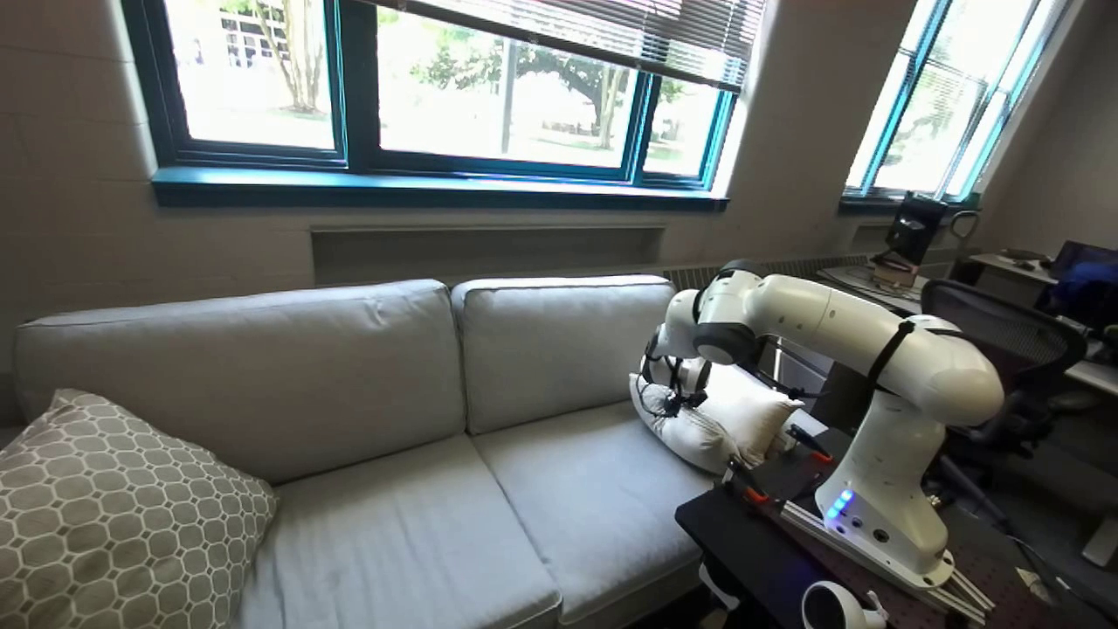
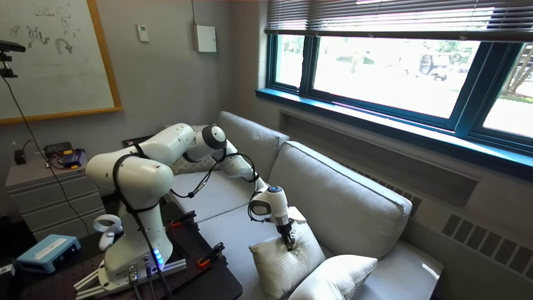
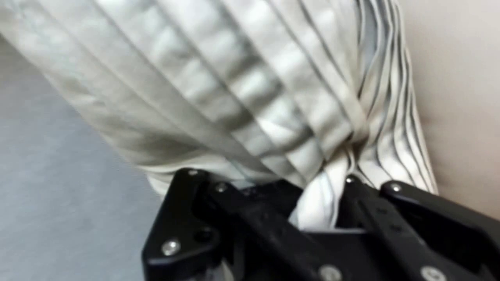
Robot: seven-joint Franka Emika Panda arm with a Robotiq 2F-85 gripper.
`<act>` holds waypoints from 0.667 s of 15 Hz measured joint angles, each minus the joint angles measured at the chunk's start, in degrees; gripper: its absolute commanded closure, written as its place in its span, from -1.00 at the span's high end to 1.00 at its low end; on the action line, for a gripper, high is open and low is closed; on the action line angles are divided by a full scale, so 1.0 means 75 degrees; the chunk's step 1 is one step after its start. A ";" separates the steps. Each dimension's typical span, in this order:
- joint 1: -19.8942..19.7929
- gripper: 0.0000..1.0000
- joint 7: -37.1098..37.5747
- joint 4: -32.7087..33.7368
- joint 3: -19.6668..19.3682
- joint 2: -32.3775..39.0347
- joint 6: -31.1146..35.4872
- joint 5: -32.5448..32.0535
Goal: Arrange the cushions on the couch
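The grey couch (image 1: 419, 524) runs along the wall under the window. Two white cushions lie together at one end of its seat. My gripper (image 2: 289, 245) points down into the top of the cushion (image 2: 279, 266) nearer the couch's middle, which leans up in the exterior view. In the wrist view a fold of that cushion's pleated cloth (image 3: 317, 203) is pinched between the black fingers, so the gripper is shut on it. Beside it, closer to the padded arm, rests the second cushion (image 2: 339, 277), its lower part cut off by the frame edge.
A larger beige lattice pillow (image 1: 131, 515) lies at the far end of the couch. The back cushions (image 2: 333, 196) rise just behind the gripper. My arm's black table (image 1: 734, 533), with orange-tipped clamps (image 2: 210, 255), stands close to the seat's front.
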 measured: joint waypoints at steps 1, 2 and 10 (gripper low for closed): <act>0.0044 -0.88 0.0002 0.0345 0.0010 -0.0006 -0.0280 -0.0160; 0.0091 -0.87 0.0003 0.0680 0.0029 -0.0004 -0.0538 -0.0312; -0.0496 -0.88 -0.0049 0.3372 0.1042 -0.0281 -0.1455 -0.2572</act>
